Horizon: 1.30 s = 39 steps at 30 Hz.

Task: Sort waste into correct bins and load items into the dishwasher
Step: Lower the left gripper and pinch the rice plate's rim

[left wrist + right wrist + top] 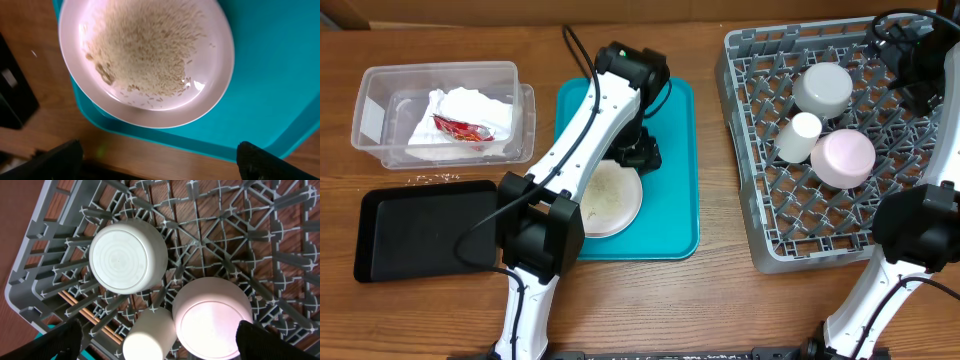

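**A:** Where was the pale pink-white round plate (150, 117)?

**B:** On the teal plastic serving tray (280, 65), towards its near left corner, with loose whitish rice bits (145, 45) spread over it. The left tool (165, 162) hung above it, fingers wide apart, gripping nothing.

**A:** And the right tool (165, 342)?

**B:** Right of the tray, above the square grey plastic dish rack (760, 230), just as wide and empty. An upturned white bowl (823, 88), a small white cup (800, 136) and a pink-white bowl (843, 158) sat in that rack.
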### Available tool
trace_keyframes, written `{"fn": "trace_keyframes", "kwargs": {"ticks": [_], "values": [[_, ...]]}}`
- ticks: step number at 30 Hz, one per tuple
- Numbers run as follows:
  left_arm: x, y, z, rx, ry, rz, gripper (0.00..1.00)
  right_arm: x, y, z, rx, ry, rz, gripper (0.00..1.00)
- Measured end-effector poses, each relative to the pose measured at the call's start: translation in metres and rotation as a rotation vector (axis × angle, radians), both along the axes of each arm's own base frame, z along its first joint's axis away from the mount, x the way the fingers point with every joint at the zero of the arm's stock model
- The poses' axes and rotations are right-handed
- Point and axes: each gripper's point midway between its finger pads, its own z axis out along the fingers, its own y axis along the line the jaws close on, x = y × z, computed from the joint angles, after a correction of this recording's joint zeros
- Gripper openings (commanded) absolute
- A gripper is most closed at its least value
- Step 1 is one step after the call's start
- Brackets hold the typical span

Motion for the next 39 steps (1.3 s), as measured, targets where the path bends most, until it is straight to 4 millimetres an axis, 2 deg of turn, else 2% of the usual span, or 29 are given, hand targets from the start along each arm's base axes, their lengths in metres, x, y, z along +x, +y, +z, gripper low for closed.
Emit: {"fn": "trace_keyframes", "kwargs": {"ticks": [3, 6, 9, 17, 24, 26, 36, 39], "values": [[0.002, -0.013, -0.012, -0.053, -0.005, 0.087, 1.0, 0.0, 0.0, 0.0, 0.001, 0.001, 0.0, 1.0], [0.02, -0.032, -0.017, -0.142, -0.074, 0.132, 0.99, 0.0, 0.0, 0.0, 0.001, 0.001, 0.0, 1.0], [0.04, -0.043, -0.018, -0.183, -0.155, 0.158, 0.9, 0.0, 0.0, 0.0, 0.0, 0.001, 0.0, 1.0], [0.048, -0.035, -0.024, -0.094, -0.215, 0.248, 0.8, 0.0, 0.0, 0.0, 0.0, 0.001, 0.0, 1.0], [0.045, -0.032, -0.064, -0.021, -0.153, 0.268, 0.68, 0.0, 0.0, 0.0, 0.001, 0.002, 0.0, 1.0], [0.044, -0.032, -0.069, -0.013, -0.143, 0.268, 0.64, 0.0, 0.0, 0.0, 0.0, 0.0, 0.0, 1.0], [0.044, -0.032, -0.072, -0.012, -0.14, 0.268, 0.63, 0.0, 0.0, 0.0, 0.001, 0.001, 0.0, 1.0], [0.042, -0.033, -0.079, -0.011, -0.118, 0.269, 0.6, 0.0, 0.0, 0.0, 0.001, 0.001, 0.001, 1.0]]}}
